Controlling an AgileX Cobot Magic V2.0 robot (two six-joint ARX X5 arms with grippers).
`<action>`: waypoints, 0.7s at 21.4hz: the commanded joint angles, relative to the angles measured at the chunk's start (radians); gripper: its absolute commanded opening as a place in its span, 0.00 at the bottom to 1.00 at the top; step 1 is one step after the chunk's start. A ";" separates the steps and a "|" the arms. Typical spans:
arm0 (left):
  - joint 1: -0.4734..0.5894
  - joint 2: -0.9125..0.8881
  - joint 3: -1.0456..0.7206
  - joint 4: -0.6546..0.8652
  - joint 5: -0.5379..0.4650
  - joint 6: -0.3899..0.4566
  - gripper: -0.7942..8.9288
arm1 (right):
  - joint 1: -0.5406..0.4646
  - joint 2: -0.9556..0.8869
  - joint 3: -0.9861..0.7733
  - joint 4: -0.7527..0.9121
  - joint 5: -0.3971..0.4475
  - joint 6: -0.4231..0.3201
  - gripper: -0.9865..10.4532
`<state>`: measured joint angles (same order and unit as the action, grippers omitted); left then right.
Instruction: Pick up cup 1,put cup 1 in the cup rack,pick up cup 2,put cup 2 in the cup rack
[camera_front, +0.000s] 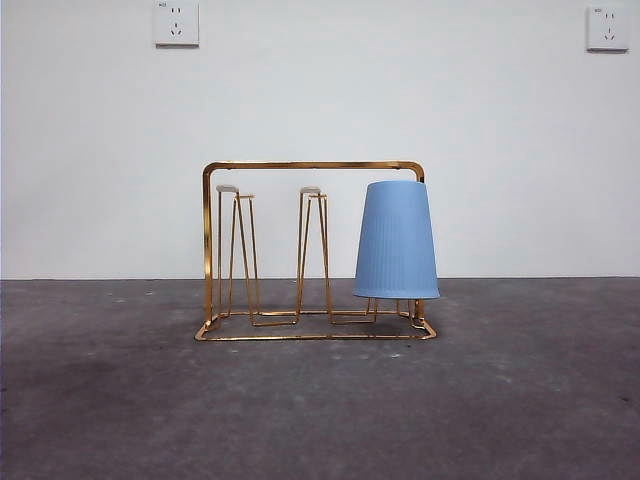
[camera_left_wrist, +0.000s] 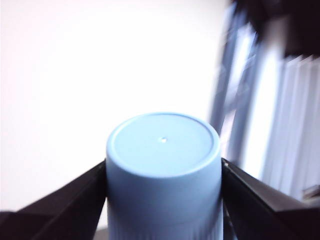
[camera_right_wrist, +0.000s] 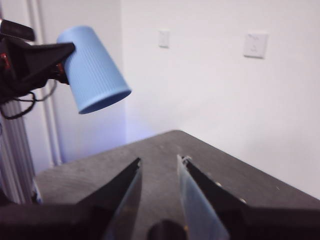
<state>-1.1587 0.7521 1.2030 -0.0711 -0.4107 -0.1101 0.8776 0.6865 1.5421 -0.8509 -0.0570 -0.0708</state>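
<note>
The left claw (camera_left_wrist: 164, 200) is clamping a pale blue cup (camera_left_wrist: 164, 170), its two black jaws pressing the ribbed sides while the cup's closed base faces the wrist camera. The right wrist view is showing the same cup (camera_right_wrist: 94, 70) held aloft and tilted, mouth pointing down and outward, well above the dark tabletop (camera_right_wrist: 165, 155) and clear of it. The right claw (camera_right_wrist: 159, 170) is hovering over the tabletop with its jaws a narrow gap apart, holding and touching nothing.

On the tabletop (camera_front: 320, 400), the gold wire rack (camera_front: 314, 250) is standing before a white wall. A second blue cup (camera_front: 397, 240) is sitting upside down at the rack's right end, as the front view shows it, its rim hanging just above the base frame. The prongs (camera_front: 311, 250) in the middle and at the left are standing bare, with nothing blocking them. Two sockets (camera_front: 176, 22) are showing on the wall above.
</note>
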 joint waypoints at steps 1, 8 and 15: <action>-0.023 0.012 -0.003 -0.097 -0.121 0.068 0.08 | 0.000 -0.012 -0.008 -0.023 0.013 -0.013 0.20; -0.045 0.106 -0.018 -0.214 -0.361 0.067 0.08 | 0.000 -0.012 -0.008 -0.094 0.011 -0.013 0.20; -0.002 0.176 -0.140 -0.063 -0.386 0.059 0.07 | 0.000 -0.013 -0.008 -0.138 0.008 -0.013 0.20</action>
<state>-1.1725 0.9337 1.0794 -0.1635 -0.7872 -0.0559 0.8780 0.6769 1.5414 -0.9897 -0.0490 -0.0765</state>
